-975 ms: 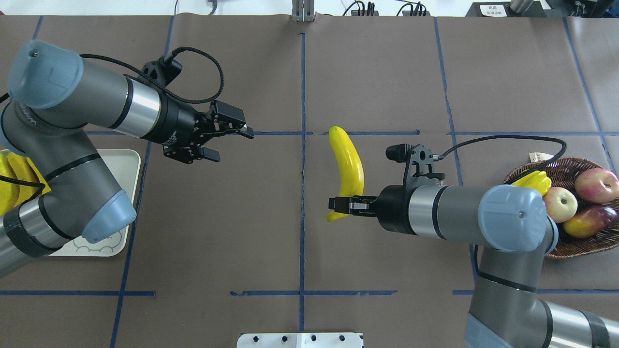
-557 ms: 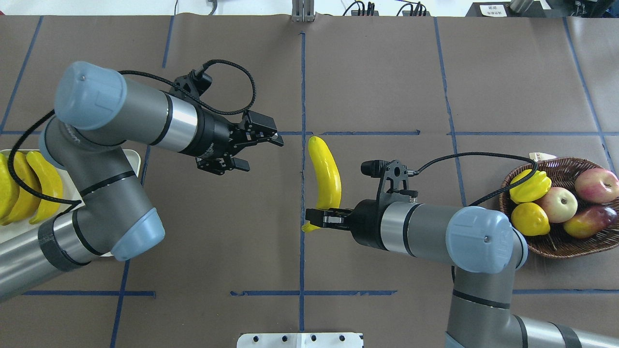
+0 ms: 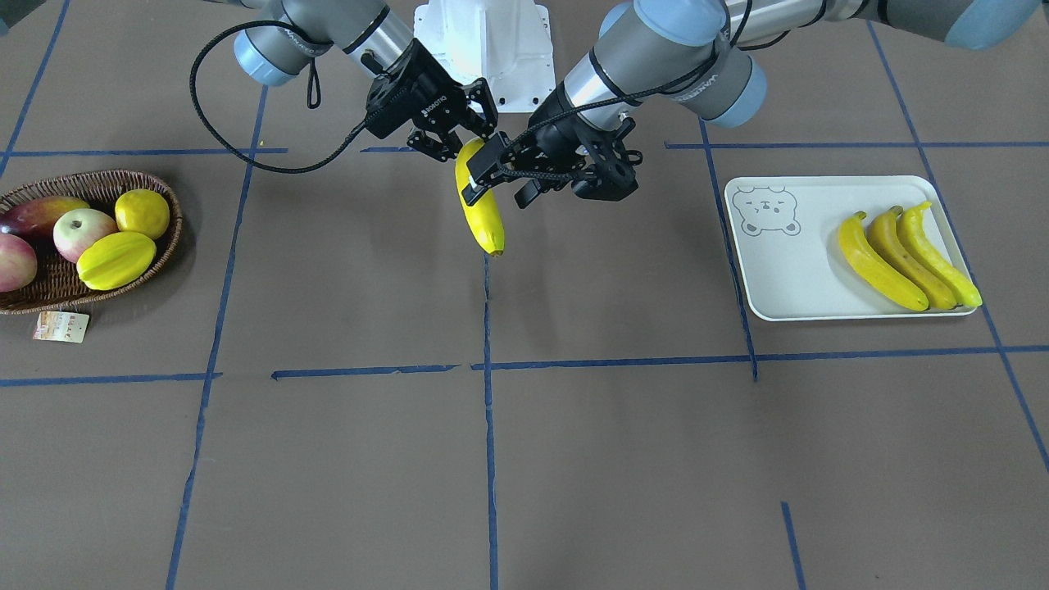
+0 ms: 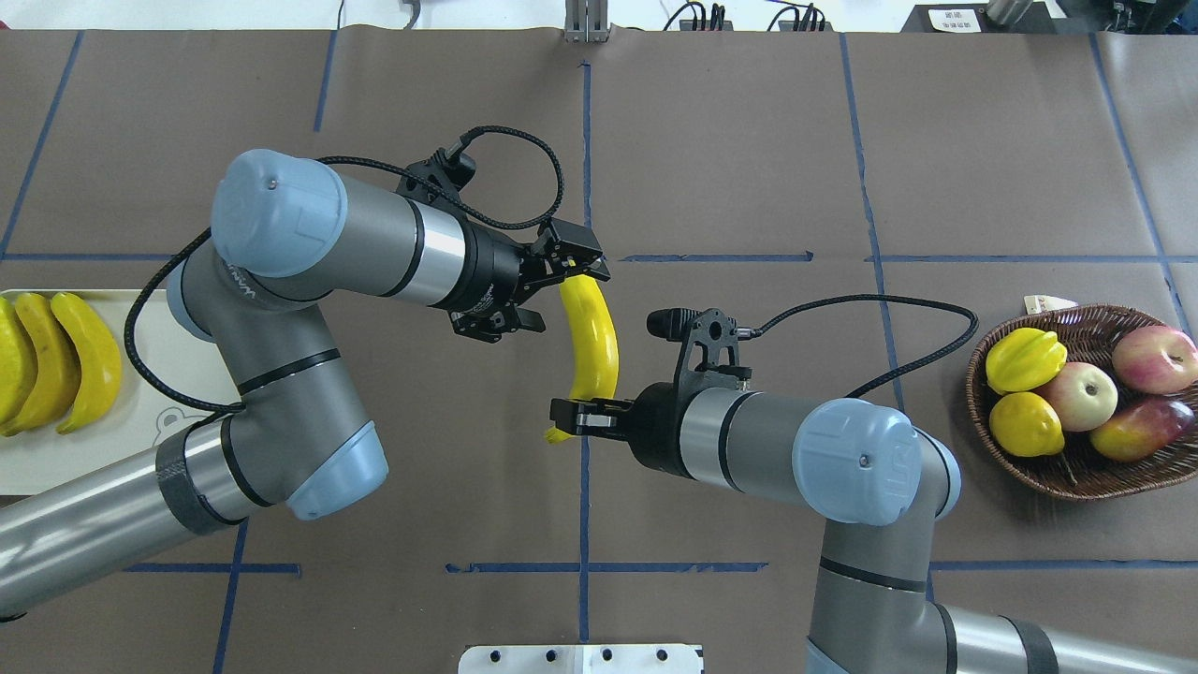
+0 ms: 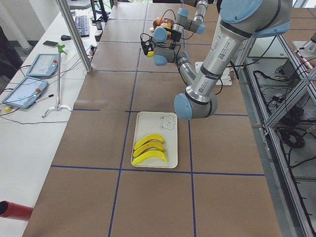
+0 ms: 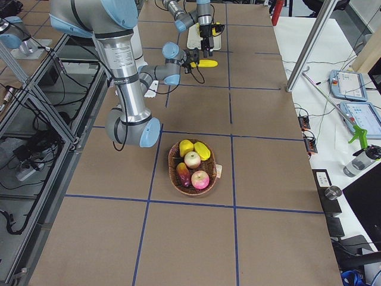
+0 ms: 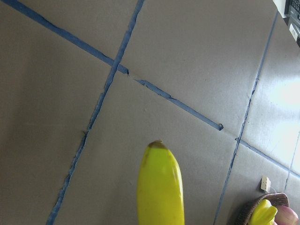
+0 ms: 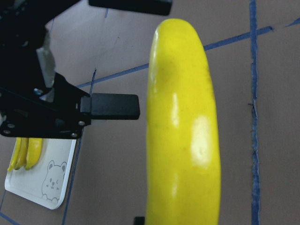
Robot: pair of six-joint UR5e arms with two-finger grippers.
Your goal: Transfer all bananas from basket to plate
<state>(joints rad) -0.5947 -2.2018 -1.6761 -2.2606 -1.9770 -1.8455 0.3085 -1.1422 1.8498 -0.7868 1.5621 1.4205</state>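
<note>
One banana (image 4: 591, 342) hangs over the table's middle, and my right gripper (image 4: 566, 418) is shut on its stem end. My left gripper (image 4: 566, 298) is open, with its fingers on either side of the banana's far end. Whether they touch it I cannot tell. The right wrist view shows the banana (image 8: 183, 140) close up with a black left finger (image 8: 115, 105) beside it. The left wrist view shows the banana's tip (image 7: 160, 187). Three bananas (image 3: 901, 254) lie side by side on the white plate (image 3: 787, 270). The wicker basket (image 4: 1076, 477) holds other fruit, and no banana shows in it.
The basket (image 3: 49, 305) holds a starfruit (image 3: 115, 258), a lemon (image 3: 142, 211), apples and a mango, with a paper tag (image 3: 61, 326) beside its rim. The robot's white base (image 3: 483, 49) stands behind the grippers. Blue tape lines cross the brown table.
My right arm has carried the banana leftward to the centre line. My left arm has swung right from the plate, and its open fingers now bracket the banana's far end.
</note>
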